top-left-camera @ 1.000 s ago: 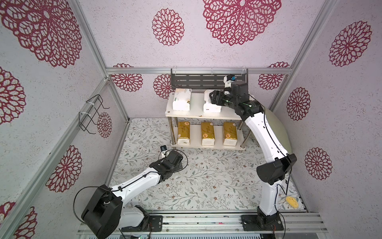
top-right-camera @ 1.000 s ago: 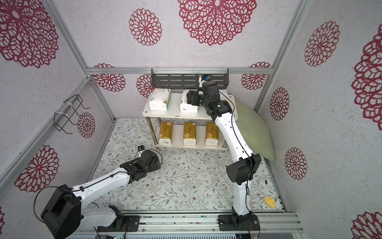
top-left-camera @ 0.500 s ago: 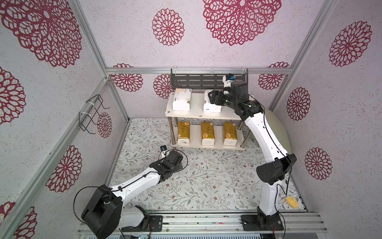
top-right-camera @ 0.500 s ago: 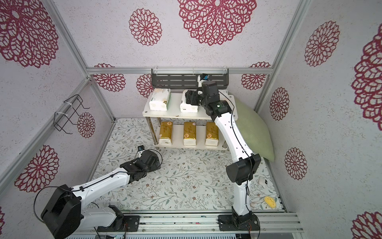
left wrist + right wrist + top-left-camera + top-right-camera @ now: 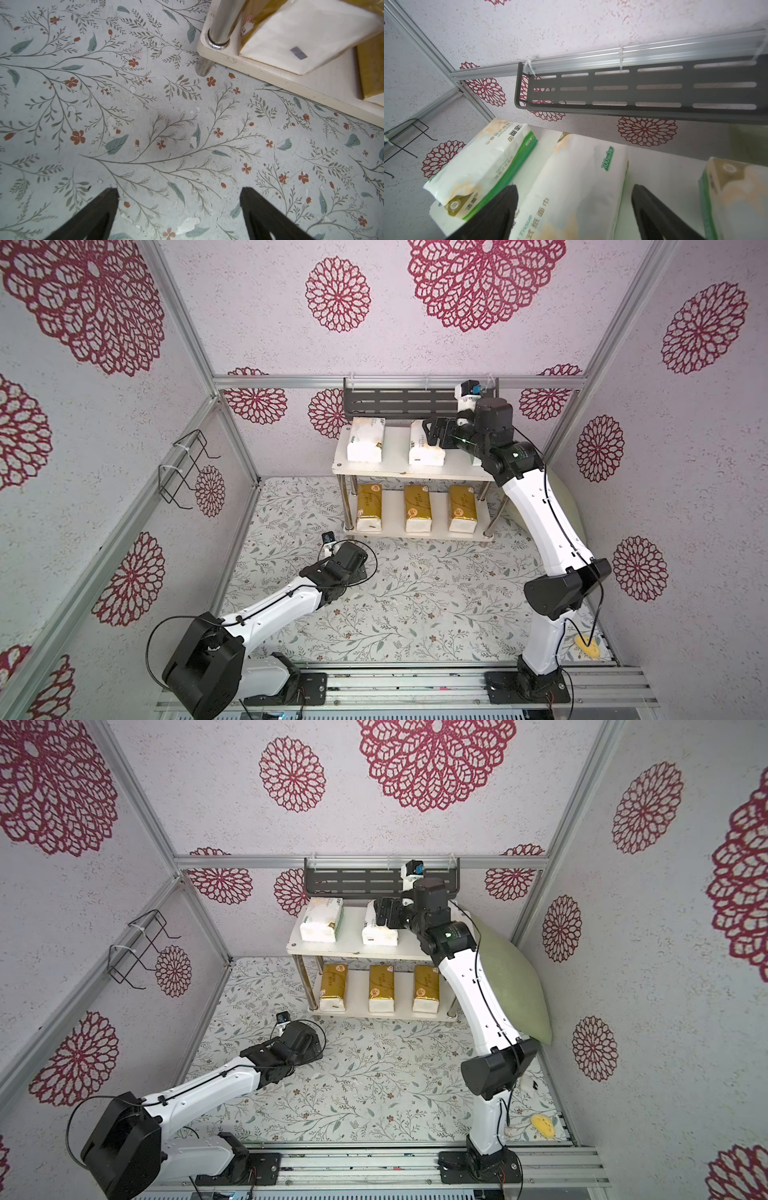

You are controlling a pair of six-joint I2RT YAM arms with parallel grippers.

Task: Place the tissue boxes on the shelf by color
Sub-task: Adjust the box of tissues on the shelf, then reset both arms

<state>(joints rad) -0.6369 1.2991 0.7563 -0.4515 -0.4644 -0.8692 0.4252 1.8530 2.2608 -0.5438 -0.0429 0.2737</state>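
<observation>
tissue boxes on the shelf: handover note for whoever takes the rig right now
Left gripper: open, empty, over the table by the shelf.
Right gripper: open, fingers either side of the middle white pack, which lies on the top board.
Done: all three white packs on top, three gold packs on the bottom board.
Left: probably just lift the right arm clear; nothing else to sort in view.

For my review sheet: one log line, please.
lower white shelf board: three shiny gold tissue packs; upper board: three white green-lettered tissue packs; right pincer: open, straddling middle white pack; left pincer: open, empty
</observation>
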